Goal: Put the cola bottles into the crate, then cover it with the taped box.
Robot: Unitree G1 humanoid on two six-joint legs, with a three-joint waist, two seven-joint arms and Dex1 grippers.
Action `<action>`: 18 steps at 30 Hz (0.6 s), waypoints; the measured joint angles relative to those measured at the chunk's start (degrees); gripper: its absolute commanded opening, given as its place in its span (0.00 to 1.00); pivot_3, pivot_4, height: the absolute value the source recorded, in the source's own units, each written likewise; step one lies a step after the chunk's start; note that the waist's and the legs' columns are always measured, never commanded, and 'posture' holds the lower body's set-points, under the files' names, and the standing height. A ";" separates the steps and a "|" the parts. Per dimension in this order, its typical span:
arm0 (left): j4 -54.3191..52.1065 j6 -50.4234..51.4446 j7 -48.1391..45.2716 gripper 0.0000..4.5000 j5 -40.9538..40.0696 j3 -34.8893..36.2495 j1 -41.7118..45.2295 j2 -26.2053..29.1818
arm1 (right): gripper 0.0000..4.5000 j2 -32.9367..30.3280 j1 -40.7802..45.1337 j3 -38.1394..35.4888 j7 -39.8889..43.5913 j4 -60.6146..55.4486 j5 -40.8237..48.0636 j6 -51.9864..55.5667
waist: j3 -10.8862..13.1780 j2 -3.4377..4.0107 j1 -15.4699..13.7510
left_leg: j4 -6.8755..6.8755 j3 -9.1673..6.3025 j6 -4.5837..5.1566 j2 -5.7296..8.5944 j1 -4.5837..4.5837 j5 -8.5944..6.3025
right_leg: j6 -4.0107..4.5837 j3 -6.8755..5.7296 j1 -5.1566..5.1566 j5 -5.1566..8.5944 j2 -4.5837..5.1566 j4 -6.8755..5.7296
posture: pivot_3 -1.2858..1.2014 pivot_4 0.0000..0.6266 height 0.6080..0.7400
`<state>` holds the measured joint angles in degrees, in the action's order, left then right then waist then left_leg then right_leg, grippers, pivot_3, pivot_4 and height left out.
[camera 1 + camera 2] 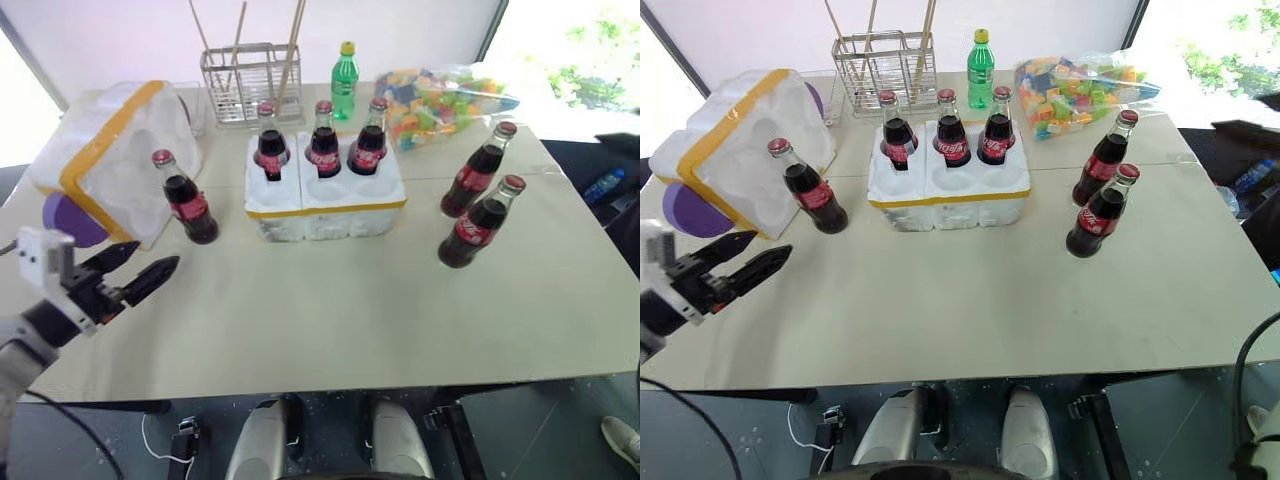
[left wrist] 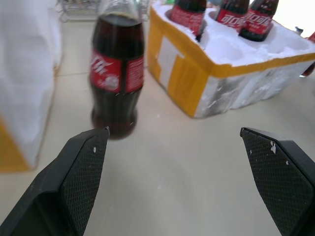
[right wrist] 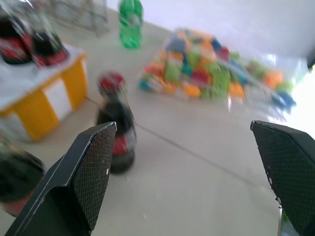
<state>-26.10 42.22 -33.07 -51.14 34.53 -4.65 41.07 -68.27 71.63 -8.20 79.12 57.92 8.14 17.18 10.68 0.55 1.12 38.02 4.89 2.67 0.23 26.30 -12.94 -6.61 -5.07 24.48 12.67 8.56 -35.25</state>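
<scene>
Cola bottles (image 1: 322, 140) filled three rear wells of the crate (image 1: 325, 200); one stood beside the taped box (image 1: 110, 155), two on the bench (image 1: 330, 310) to the right. Both grippers, left (image 1: 150, 265) and right (image 3: 184, 172), had jaws apart, empty. Best to centre on the nearest bottle's body before closing. Pale bench, bright window behind.

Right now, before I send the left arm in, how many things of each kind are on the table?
Cola bottles: 6, with 3 in the crate and 3 on the table, e.g.
Green plastic bottle: 1
Taped box: 1
Crate: 1
Wire rack: 1
Bag of coloured blocks: 1
Total: 11
</scene>
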 measured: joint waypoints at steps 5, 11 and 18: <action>6.51 -2.70 3.60 0.99 6.46 -5.68 7.36 -1.02 | 1.00 2.78 6.16 3.79 4.79 -11.17 0.90 11.91 | -0.01 0.02 -0.10 | 0.00 0.05 -0.01 0.02 0.01 0.01 | -0.23 0.01 0.04 -0.13 0.02 -0.06 | 0.52 0.24 0.97; 15.01 -7.10 5.58 0.99 14.08 -13.89 17.12 -4.78 | 1.00 8.05 0.78 5.65 6.06 -36.96 9.63 30.21 | -0.03 -0.06 -1.17 | 0.05 0.02 -0.23 0.07 0.10 0.15 | -0.37 -0.02 0.08 -0.22 0.07 -0.21 | 0.52 0.24 0.97; 25.89 -12.39 7.38 0.99 21.99 -18.73 24.07 -8.14 | 1.00 9.33 -7.74 3.97 2.39 -53.08 18.38 37.95 | -0.02 -0.09 -1.87 | 0.15 0.04 -0.19 0.08 0.13 0.13 | -0.46 -0.01 0.08 -0.28 0.09 -0.18 | 0.52 0.24 0.97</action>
<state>-0.21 29.83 -25.69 -29.15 15.81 19.42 32.92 -58.94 63.90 -4.23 81.51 4.84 26.52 55.13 10.65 0.46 -0.75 38.17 4.93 2.48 0.32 26.43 -12.81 -7.06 -5.08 24.56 12.39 8.65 -35.43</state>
